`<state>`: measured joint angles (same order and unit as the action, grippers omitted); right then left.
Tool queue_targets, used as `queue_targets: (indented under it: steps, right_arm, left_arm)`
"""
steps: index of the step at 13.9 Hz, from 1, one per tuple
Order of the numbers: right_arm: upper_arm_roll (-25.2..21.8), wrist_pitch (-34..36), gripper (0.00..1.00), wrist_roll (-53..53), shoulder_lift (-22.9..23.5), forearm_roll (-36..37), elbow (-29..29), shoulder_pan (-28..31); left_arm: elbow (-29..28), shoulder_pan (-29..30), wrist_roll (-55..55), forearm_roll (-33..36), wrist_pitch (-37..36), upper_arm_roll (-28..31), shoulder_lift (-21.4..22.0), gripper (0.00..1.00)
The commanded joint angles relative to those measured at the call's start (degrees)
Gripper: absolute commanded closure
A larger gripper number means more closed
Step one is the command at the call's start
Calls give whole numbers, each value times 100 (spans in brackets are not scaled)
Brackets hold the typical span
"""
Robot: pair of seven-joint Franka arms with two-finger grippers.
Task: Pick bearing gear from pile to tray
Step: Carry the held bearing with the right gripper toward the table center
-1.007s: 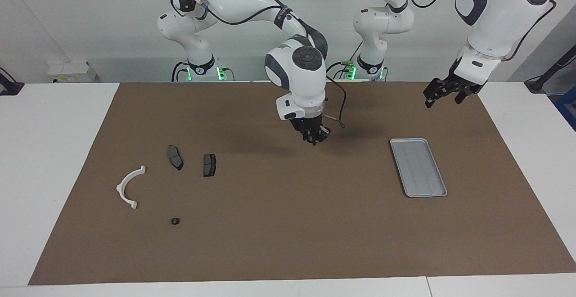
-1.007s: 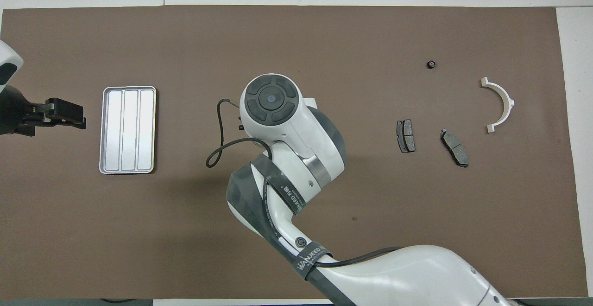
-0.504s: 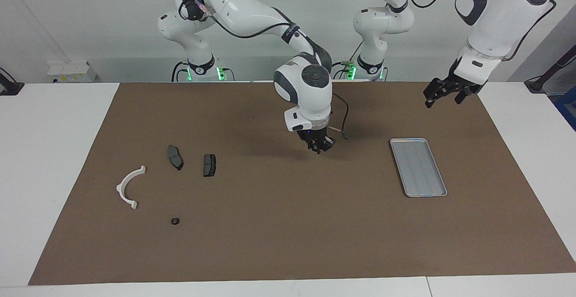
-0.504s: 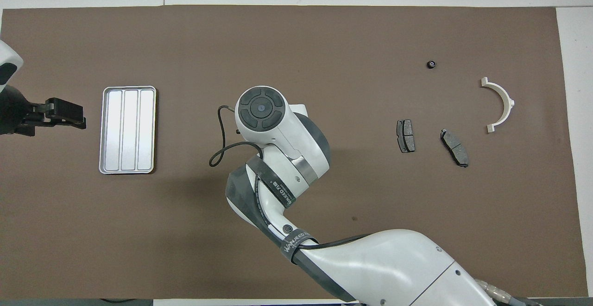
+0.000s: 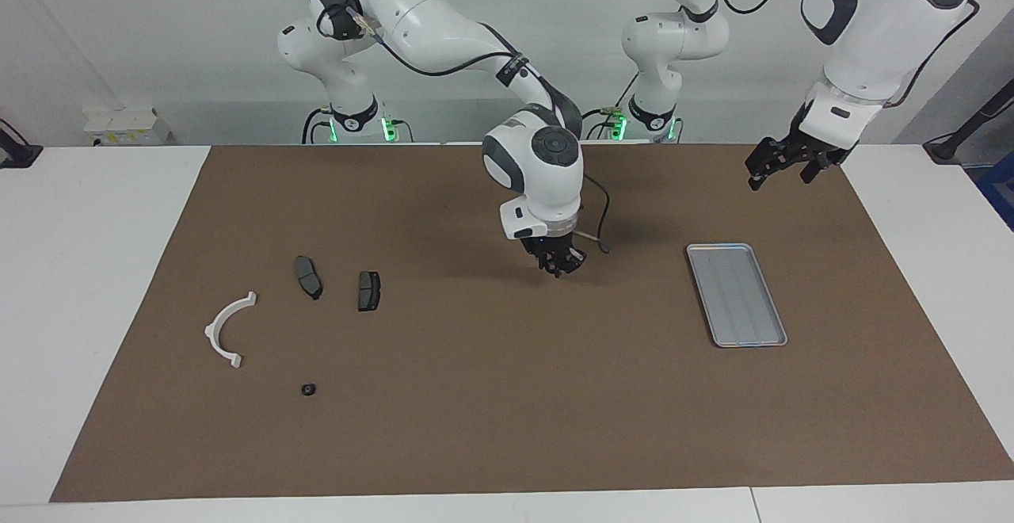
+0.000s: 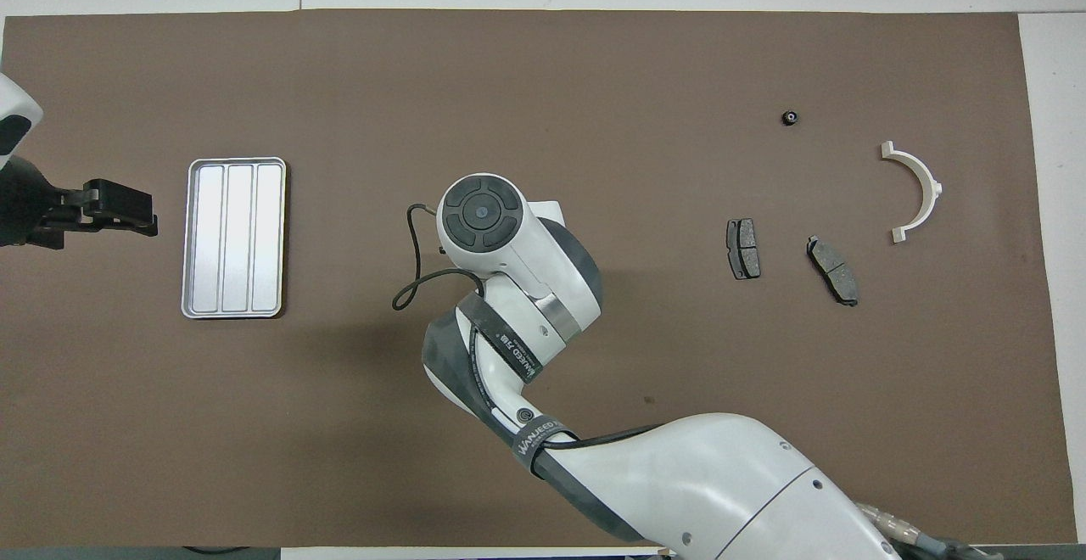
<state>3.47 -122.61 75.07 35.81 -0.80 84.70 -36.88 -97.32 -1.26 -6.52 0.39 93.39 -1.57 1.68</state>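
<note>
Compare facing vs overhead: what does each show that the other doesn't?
Facing only: the right end effector hanging over bare mat between the pile and the tray, plus both arm bases. Overhead only: the tray's three lengthwise panels seen plainly; there the right arm's wrist hides its end effector. Both: the tray, two brake pads, white bracket, one small black gear farthest from the robots, and the left end effector waiting at the tray's end of the table.
</note>
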Motion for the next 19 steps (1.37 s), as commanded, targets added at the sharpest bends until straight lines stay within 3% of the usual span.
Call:
queue_targets:
  steps: [1, 9, 10, 11, 12, 17, 19]
  right_arm:
    - [22, -219, 100, 78, -13, 159, 222, -38]
    - [5, -615, 100, 87, 40, 177, 495, -135]
    - [14, -615, 72, 87, 31, 185, 487, -100]
    - [5, -598, 20, 87, 31, 186, 478, -65]
    - [5, -484, 0, 78, 48, 212, 382, -56]
    - [-4, 614, 0, -228, 75, 370, -628, 181]
    - [5, 773, 0, -535, -39, 300, -849, 408]
  left_arm:
    - [-86, -41, 36, -65, -66, 51, 139, 0]
    - [-86, -41, 37, -65, -66, 51, 139, 0]
    - [-86, -41, 36, -65, -66, 51, 139, 0]
    - [-86, -41, 36, -65, -66, 51, 139, 0]
    - [-86, -41, 36, -65, -66, 51, 139, 0]
    - [-182, -129, -129, -65, 21, 43, 157, 0]
    - [-401, -434, -1302, -65, 275, 8, 218, 0]
